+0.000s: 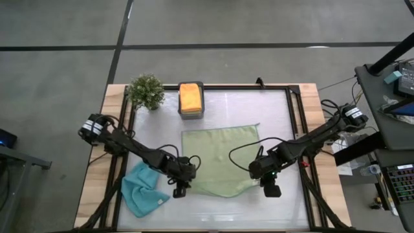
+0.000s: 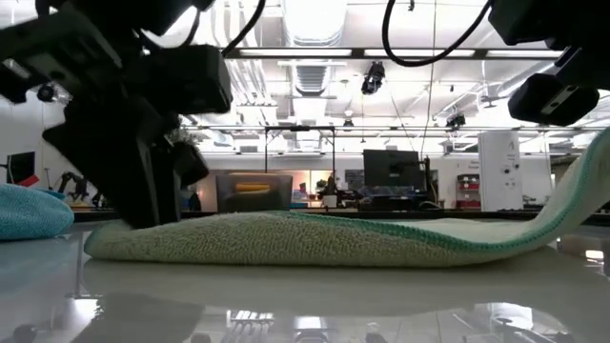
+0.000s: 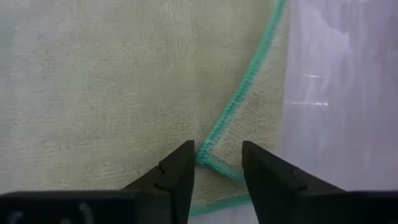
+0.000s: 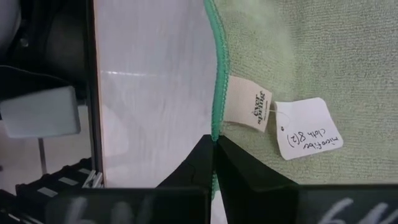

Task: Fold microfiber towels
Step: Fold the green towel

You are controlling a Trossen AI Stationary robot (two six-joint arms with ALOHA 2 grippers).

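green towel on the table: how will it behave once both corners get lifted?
Likely floppy: in the low view the sage green towel already curves up limply where the right gripper pinches its edge. Probably light. It may drag rather than slide, with the rest lying flat on the table.

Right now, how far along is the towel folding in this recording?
Early. Nothing looks folded yet. In hand: the sage green towel lies spread flat; the right end effector is shut on its hemmed edge, lifting that corner, while the left end effector straddles the other near corner, not yet closed. Left: that fold, the crumpled light blue towel, and the orange towel in the dark box.
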